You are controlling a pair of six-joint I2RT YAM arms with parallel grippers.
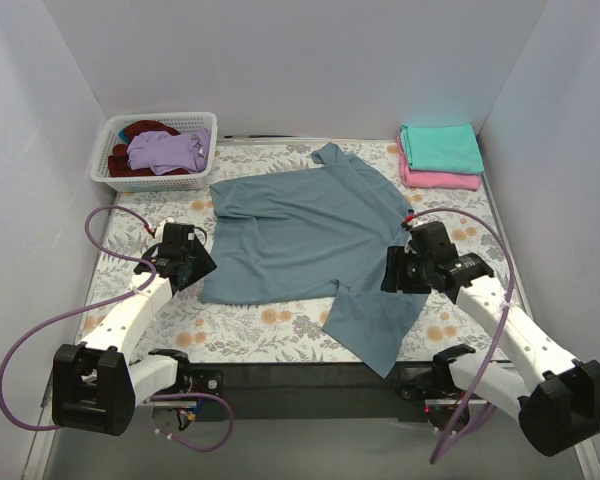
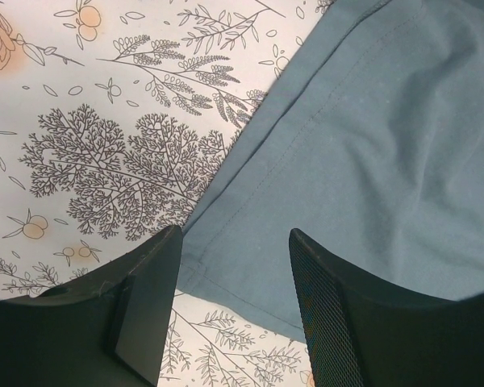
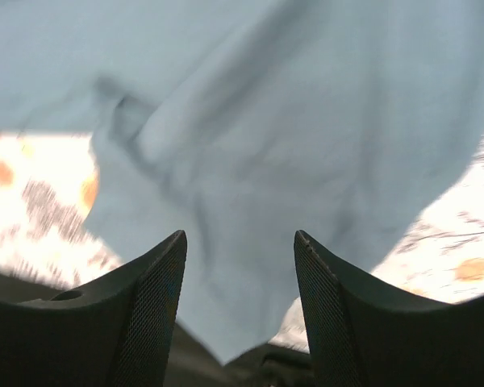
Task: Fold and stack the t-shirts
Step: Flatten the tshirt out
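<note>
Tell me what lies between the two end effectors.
Between left end effector and right end effector lies only the blue-grey t-shirt, as the top external view shows.

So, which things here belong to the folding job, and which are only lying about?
Job: blue-grey t-shirt spread out; folded teal t-shirt on folded pink t-shirt; lilac t-shirt, dark red t-shirt, both crumpled.
Lying about: white basket holding those two; floral table cover.

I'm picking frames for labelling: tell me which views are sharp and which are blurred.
Top view: sharp, evenly lit. Left wrist view: crisp on the slate blue-grey cotton t-shirt and floral-printed tablecloth. Right wrist view: motion-blurred, the print smeared.
</note>
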